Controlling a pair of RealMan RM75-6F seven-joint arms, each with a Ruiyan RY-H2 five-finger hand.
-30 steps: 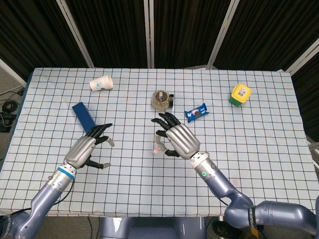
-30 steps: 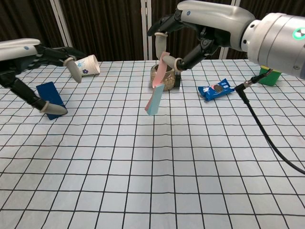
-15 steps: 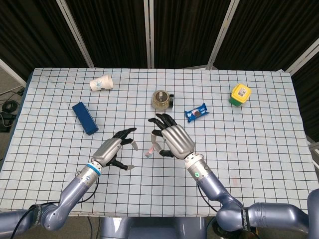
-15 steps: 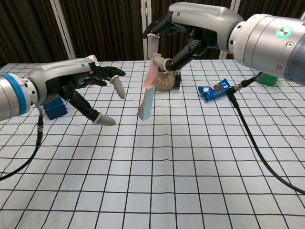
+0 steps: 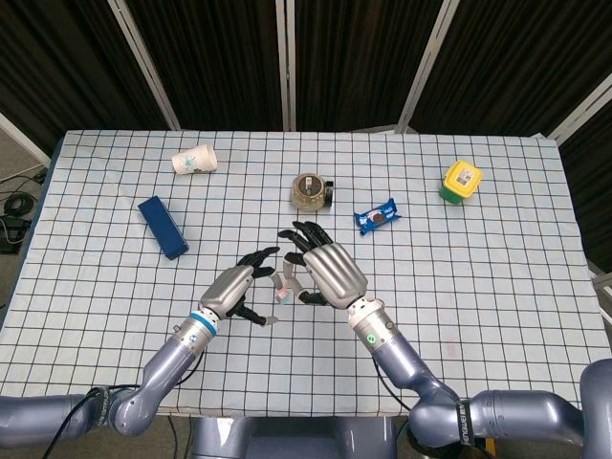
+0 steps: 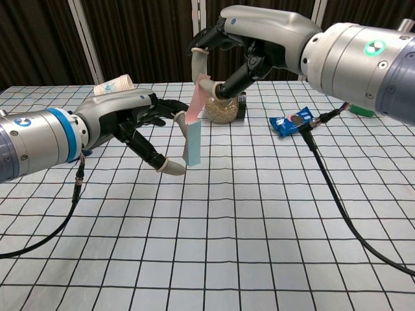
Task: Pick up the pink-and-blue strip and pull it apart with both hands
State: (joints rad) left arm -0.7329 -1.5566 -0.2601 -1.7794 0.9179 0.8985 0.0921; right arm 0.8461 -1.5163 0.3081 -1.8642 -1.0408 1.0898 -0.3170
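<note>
Right robot hand (image 6: 228,61) pinching one strip (image 6: 192,137), left robot hand (image 6: 139,123) beside

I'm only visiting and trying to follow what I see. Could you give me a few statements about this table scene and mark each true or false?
1. The right hand holds the pink-and-blue strip by its pink upper end, clear of the table. True.
2. The left hand rests flat on the checked tablecloth. False: it is raised, fingers spread around the strip's blue lower end.
3. The white paper cup stands upright. False: it lies on its side.
4. The blue snack packet lies between the round glass jar and the green-and-yellow tub. True.
</note>
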